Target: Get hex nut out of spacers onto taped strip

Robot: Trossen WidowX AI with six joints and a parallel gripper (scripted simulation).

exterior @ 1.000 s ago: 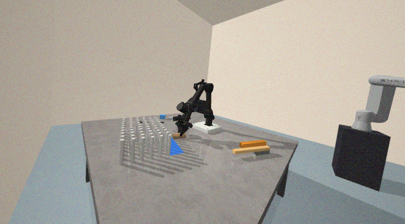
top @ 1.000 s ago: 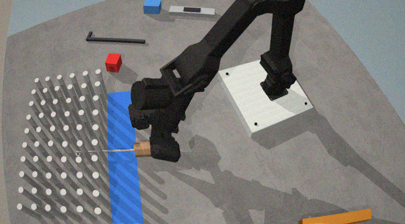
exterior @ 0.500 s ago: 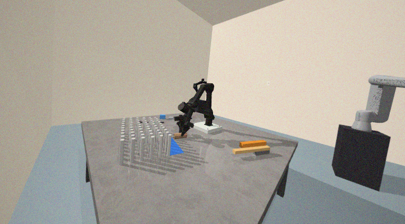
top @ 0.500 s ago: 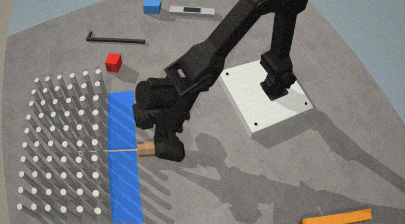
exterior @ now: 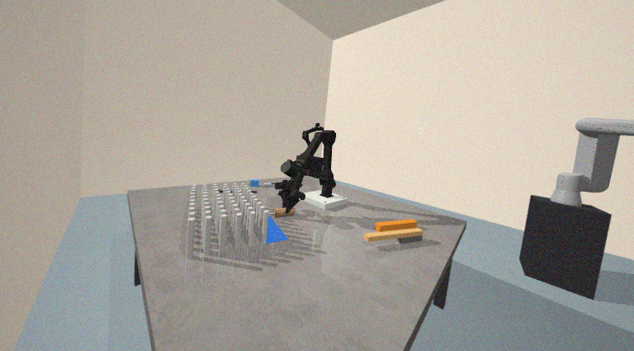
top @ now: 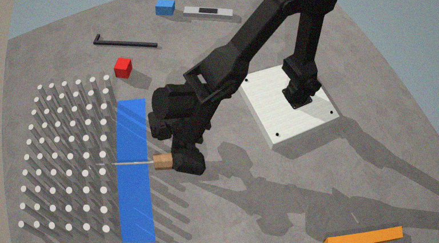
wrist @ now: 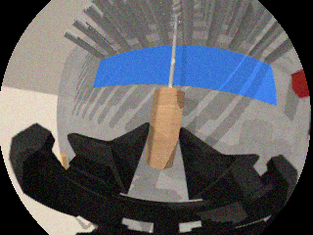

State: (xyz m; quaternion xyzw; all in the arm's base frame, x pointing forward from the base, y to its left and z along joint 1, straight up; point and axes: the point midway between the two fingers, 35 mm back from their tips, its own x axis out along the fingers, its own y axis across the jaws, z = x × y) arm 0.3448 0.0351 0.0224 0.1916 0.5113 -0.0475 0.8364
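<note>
Gray table (top: 64, 55) (exterior: 327, 282) seen in top and exterior views. Black arm (top: 259, 20) (exterior: 329, 155) mounted on white base plate (top: 272, 137) (exterior: 327, 203), bent over toward the spacer field. Metal spacers (top: 103, 138) (exterior: 223, 234) (wrist: 85, 42) arranged upright in rows. Blue taped strip (top: 132, 136) (exterior: 275, 233) (wrist: 220, 66) laid along the field's front, long axis parallel to the front row. Wood-handled tool (top: 162, 161) (exterior: 284, 212) (wrist: 165, 127) gripped by its handle between the closed-in fingers of the gripper (top: 175, 161) (exterior: 286, 211) (wrist: 164, 128). Its long axis is set across the strip, nearly level in top view; thin metal shaft (top: 132, 163) (wrist: 172, 64) pointed away from the gripper, over the strip and in between spacers. Tip partly lost among spacers, end shape not readable. Black hooked tool (top: 126, 43) laid beyond the red block (top: 123, 68) (wrist: 300, 84), long axis roughly parallel to the gripped shaft, short bent end turned away from the block. Hex nut cannot be made out for certain; exact spot and facing not tellable.
</note>
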